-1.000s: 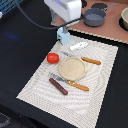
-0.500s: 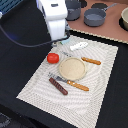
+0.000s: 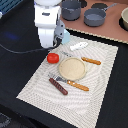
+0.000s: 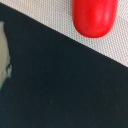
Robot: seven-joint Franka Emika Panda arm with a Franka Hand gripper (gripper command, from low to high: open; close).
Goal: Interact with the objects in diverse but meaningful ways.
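Note:
The round red tomato (image 3: 53,58) lies on the pale placemat (image 3: 100,75), left of the beige plate (image 3: 71,68). It also shows in the wrist view (image 4: 94,17), over the mat's edge. My gripper (image 3: 49,45) hangs just above and behind the tomato, over the mat's far left edge; its fingers do not show clearly. The light blue cup (image 3: 65,36) stands partly hidden behind the arm. The white elongated piece (image 3: 78,46) lies to the cup's right. The dark brown sausage (image 3: 58,86) lies near the mat's front.
An orange-handled fork (image 3: 75,84) and knife (image 3: 91,61) lie beside the plate. Two grey pots (image 3: 71,9) (image 3: 94,17) stand on a wooden board at the back. Dark cloth (image 4: 60,85) surrounds the mat. A black cable runs along the exterior view's left.
The arm has moved toward the exterior view's left and nearer the front, from above the cup to just behind the tomato. The objects have not moved.

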